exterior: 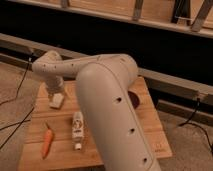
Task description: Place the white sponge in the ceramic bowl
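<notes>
The white sponge (56, 102) lies flat at the left back of the wooden table (150, 135). My gripper (55, 93) hangs from the wrist right above the sponge; I cannot tell how far it is from it or whether it touches. My big white arm crosses the middle of the view. Of the dark ceramic bowl (134, 98) only a sliver shows to the right of the arm.
A white labelled bottle (77, 129) lies in the middle front of the table. An orange carrot (46, 142) lies at the front left. The paper cup is hidden behind the arm. Cables run on the floor at the left and right.
</notes>
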